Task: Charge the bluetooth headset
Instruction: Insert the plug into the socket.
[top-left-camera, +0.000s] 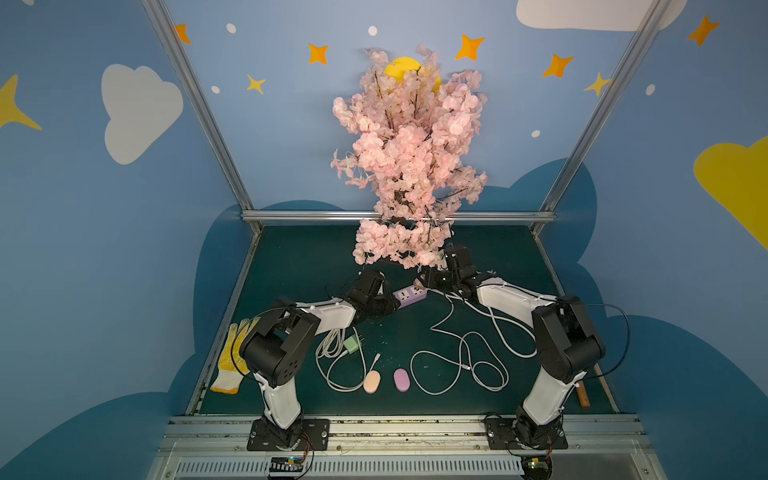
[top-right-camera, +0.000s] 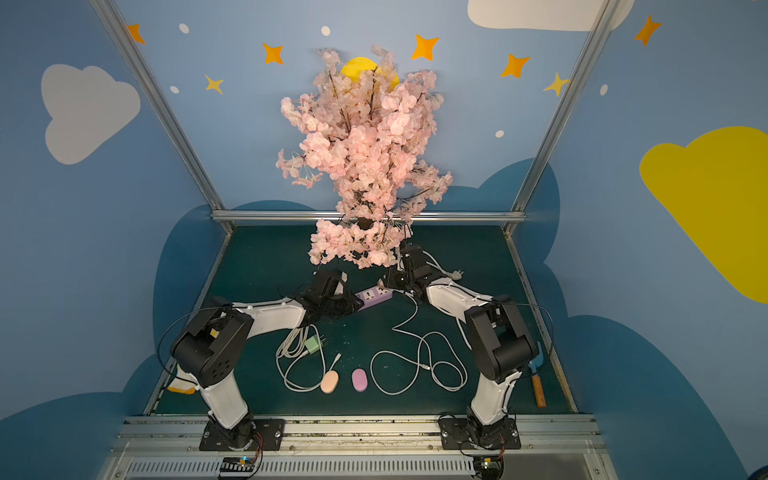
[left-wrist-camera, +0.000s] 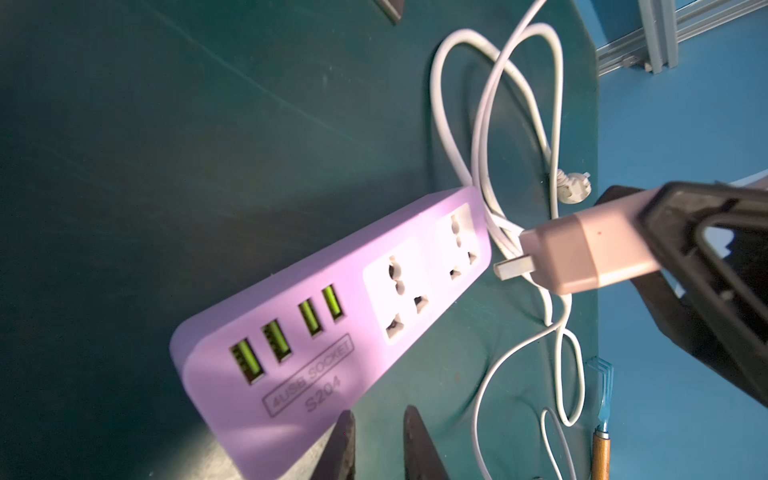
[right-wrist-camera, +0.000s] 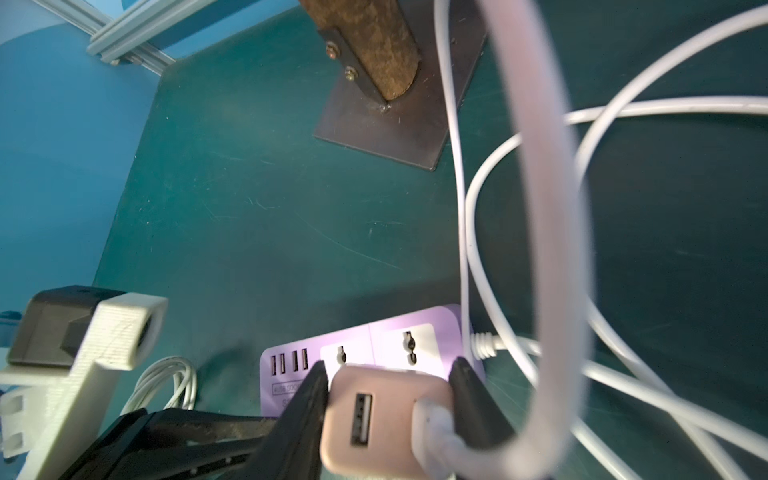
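Note:
My right gripper (right-wrist-camera: 390, 365) is shut on a pink charger adapter (left-wrist-camera: 582, 253) with a white cable (top-left-camera: 461, 345) plugged into it. The adapter's prongs (left-wrist-camera: 513, 268) point at the far end of the purple power strip (left-wrist-camera: 332, 324), just off it and apart from its sockets. My left gripper (left-wrist-camera: 379, 411) stands narrowly open at the strip's USB end, one finger over its edge, only mat in the gap. Two oval headset cases, peach (top-left-camera: 371, 381) and purple (top-left-camera: 401, 380), lie near the front. In both top views the grippers (top-left-camera: 390, 305) (top-right-camera: 386, 282) flank the strip (top-right-camera: 375, 296).
A green adapter (top-left-camera: 351, 345) with a bundled cable lies by the left arm. The pink blossom tree (top-left-camera: 411, 166) overhangs the back; its base plate (right-wrist-camera: 395, 124) sits beyond the strip. A glove (top-left-camera: 230, 361) lies front left, a wooden-handled garden fork front right. The strip's cord (left-wrist-camera: 478, 124) loops behind.

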